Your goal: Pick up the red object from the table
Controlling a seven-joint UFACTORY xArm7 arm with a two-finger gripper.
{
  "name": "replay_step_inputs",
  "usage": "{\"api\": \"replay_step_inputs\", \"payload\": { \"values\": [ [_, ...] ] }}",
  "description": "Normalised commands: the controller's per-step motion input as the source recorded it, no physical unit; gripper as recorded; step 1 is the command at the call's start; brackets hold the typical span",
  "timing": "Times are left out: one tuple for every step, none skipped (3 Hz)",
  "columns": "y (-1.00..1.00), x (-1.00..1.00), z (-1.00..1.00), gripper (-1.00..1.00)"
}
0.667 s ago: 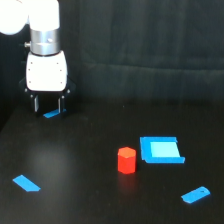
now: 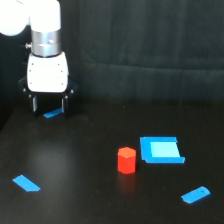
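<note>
The red object point(image 2: 126, 160), a short stubby red-orange block, stands upright on the black table point(image 2: 80, 190), a little to the exterior view's right of the middle. My gripper point(image 2: 48, 106) hangs from the white arm at the far left, well away from the block. Its two dark fingers point(image 2: 34, 104) point down and stand apart with nothing between them, so it is open and empty. A small flat blue piece point(image 2: 51, 114) lies on the table just below and behind the fingertips.
A blue square piece point(image 2: 160, 149) lies right beside the red block on the exterior view's right. A flat blue strip point(image 2: 26, 183) lies front left, and another point(image 2: 195, 194) lies front right. A black curtain point(image 2: 150, 50) hangs behind the table.
</note>
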Motion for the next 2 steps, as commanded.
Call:
{"api": "replay_step_inputs", "payload": {
  "values": [
    [-0.37,0.7,0.26,1.0],
    [-0.66,0.85,0.1,1.0]
  ]
}}
